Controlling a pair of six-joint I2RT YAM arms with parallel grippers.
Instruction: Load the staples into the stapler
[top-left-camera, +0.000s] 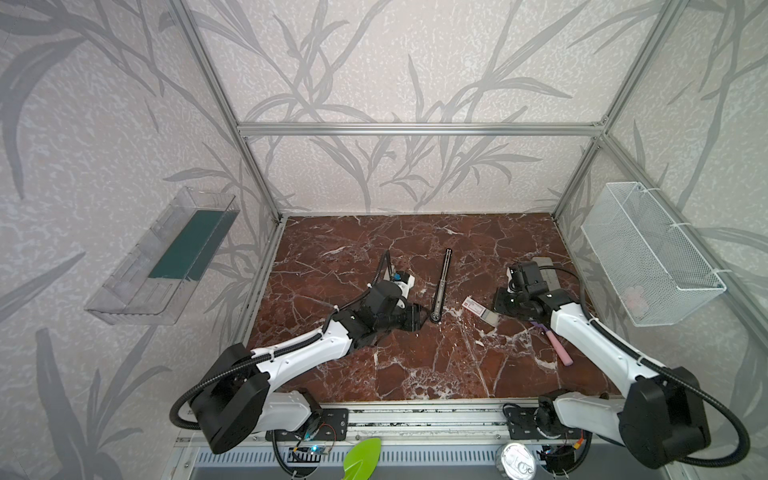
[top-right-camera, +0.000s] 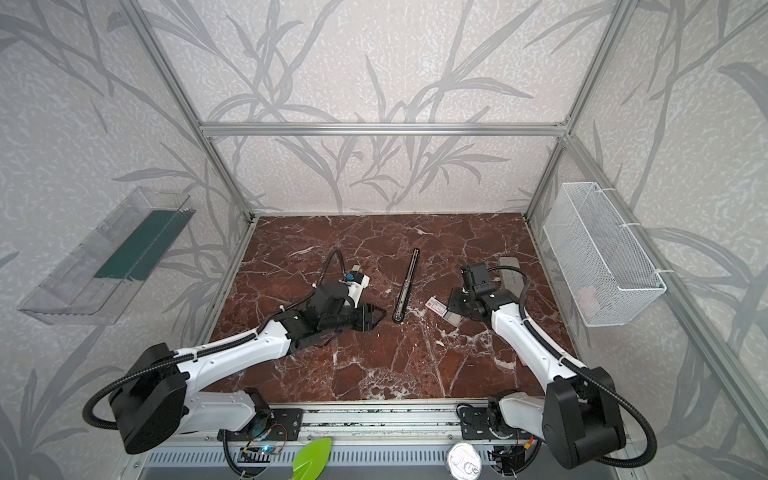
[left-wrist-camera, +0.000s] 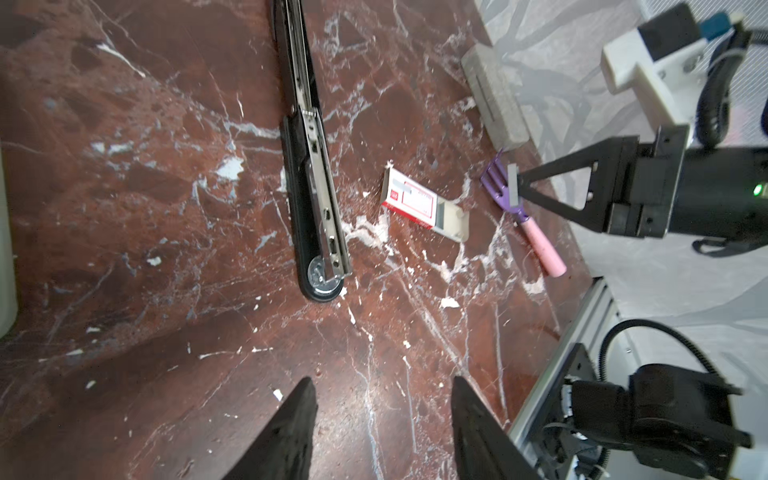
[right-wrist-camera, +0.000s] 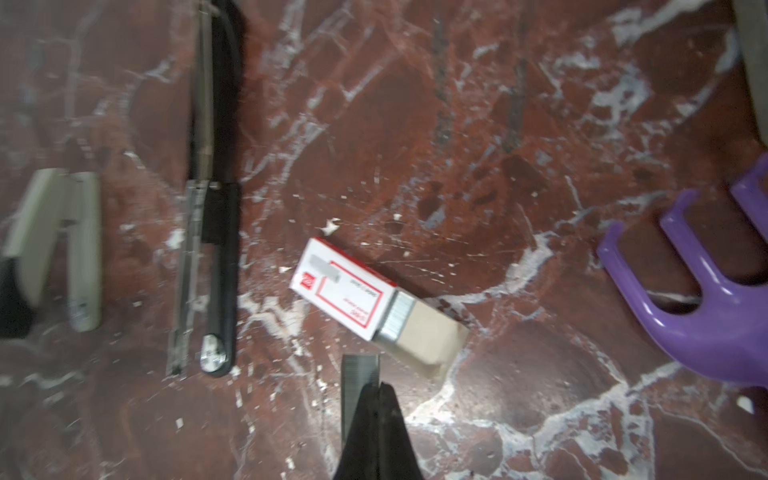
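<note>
Pinching a staple strip (right-wrist-camera: 360, 368) in the right pincer (right-wrist-camera: 377, 386), just off the staples box (right-wrist-camera: 345, 284) on the worktop (right-wrist-camera: 498, 145). Best keep it level, line up over the channel of the opened stapler (right-wrist-camera: 223, 266) nearby, lower gently. Got left pincer (left-wrist-camera: 382, 415) spread, empty.

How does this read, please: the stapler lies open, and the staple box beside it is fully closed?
Not quite: the staple box is partly open, its inner tray slid out, as the right wrist view shows; the stapler does lie open.

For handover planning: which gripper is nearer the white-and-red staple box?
Right. Right gripper, gripping a grey staple strip, is beside the box's open end; left gripper lies beyond the black stapler.
</note>
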